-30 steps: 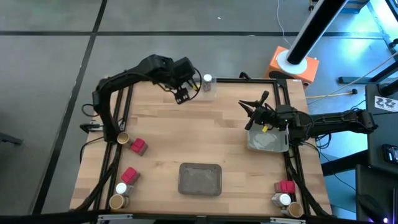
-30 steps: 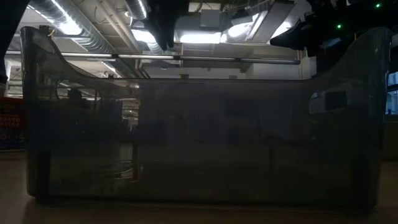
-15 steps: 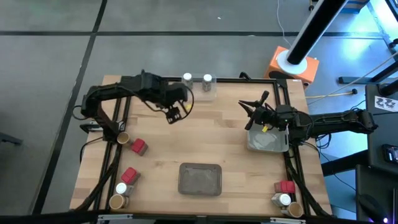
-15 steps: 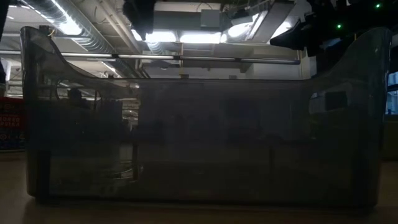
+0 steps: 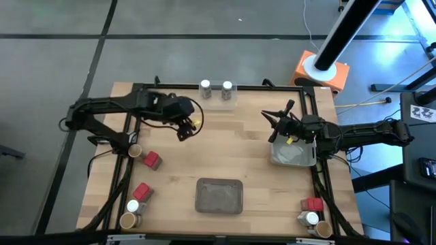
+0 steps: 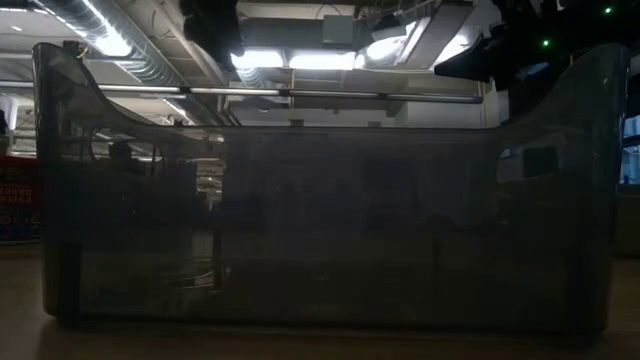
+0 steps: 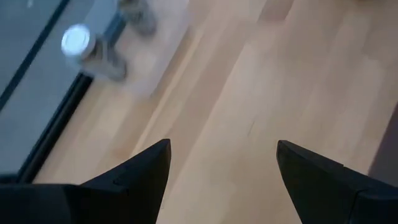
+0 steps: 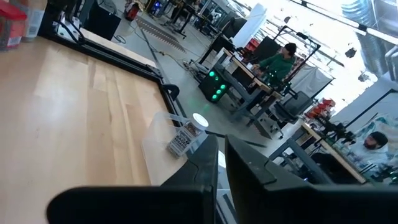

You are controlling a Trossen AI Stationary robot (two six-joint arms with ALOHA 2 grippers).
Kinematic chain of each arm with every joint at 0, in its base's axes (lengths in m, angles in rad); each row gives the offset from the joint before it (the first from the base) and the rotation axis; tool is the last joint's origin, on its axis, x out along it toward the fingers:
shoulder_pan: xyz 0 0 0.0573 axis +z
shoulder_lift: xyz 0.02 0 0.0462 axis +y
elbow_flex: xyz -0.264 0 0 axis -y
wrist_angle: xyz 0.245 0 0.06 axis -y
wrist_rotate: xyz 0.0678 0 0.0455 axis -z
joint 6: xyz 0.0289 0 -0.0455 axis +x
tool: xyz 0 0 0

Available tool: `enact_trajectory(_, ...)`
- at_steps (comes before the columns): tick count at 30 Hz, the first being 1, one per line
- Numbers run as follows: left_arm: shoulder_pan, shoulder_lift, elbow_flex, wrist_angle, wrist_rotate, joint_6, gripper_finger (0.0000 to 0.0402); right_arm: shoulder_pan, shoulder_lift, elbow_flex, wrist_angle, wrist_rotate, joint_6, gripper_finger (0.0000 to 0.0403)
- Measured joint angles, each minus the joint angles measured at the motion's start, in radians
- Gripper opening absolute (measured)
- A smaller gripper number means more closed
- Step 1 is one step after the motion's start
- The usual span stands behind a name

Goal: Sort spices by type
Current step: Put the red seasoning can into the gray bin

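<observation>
Two white-capped jars [image 5: 205,86] [image 5: 227,87] stand upright on a clear tray [image 5: 216,97] at the table's far edge. Both of them show blurred in the left wrist view [image 7: 78,42]. My left gripper [image 5: 184,131] [image 7: 221,180] hangs open over bare wood, left of and nearer than those jars, holding nothing. My right gripper [image 5: 274,122] [image 8: 221,155] is shut and empty, level above a grey tray [image 5: 294,153] at the right edge. More spices stand at the left edge: a tan-topped jar [image 5: 134,150], two red packs [image 5: 152,160] [image 5: 141,192], a white-capped jar [image 5: 133,206].
A second grey tray [image 5: 219,195] lies near the front edge; its translucent wall [image 6: 320,230] fills the low view. Another tan-topped jar [image 5: 127,220] stands at the near left corner. A red pack [image 5: 313,203], a white-capped jar [image 5: 311,218] and a tan-topped jar [image 5: 323,229] stand at the near right corner.
My left gripper has drawn back from the white-capped jars at the far edge, toward the table's left and near side, sinking a little and staying open. The left jar, hidden behind the arm before, now stands in plain view. My right arm has kept still.
</observation>
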Motion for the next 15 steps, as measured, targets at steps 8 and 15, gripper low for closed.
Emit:
enact_trajectory(8, 0.000, -0.072, -0.271, 0.513, 0.010, 0.218, 0.0276, 0.000, 0.000, 0.000, -0.014, -0.056, 0.143, 0.0033)
enact_trajectory(15, 0.001, -0.069, -0.447, 0.947, 0.068, 0.406, 0.0276, 0.002, 0.000, 0.055, -0.124, -0.100, 0.232, 0.0033)
